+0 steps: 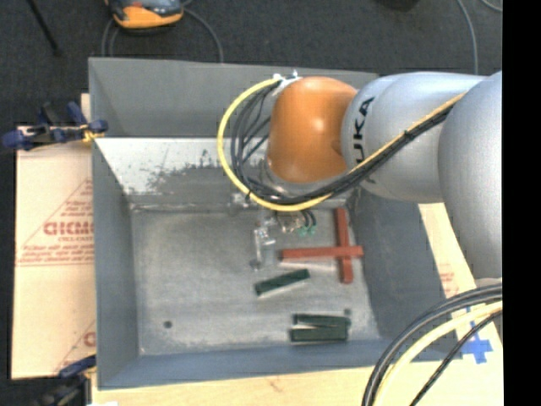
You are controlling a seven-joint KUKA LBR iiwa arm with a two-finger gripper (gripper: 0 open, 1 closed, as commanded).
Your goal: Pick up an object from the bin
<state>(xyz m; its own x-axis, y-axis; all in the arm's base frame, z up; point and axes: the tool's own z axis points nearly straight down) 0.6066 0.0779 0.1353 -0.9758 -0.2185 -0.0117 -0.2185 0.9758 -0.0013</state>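
My gripper [261, 249] hangs low in the middle of the bin, under the arm's orange cover. Just below it lies a thin dark green bar [282, 283], slightly tilted on the bin floor. A red cross-shaped piece [341, 249] lies flat immediately to the gripper's right, its long arm pointing toward the gripper. Nothing can be seen held in the gripper.
A dark green block [319, 328] rests near the bin's front wall, right of centre. A small dark speck [167, 325] sits on the floor at the front left. The arm and its cables cover the bin's back right part.
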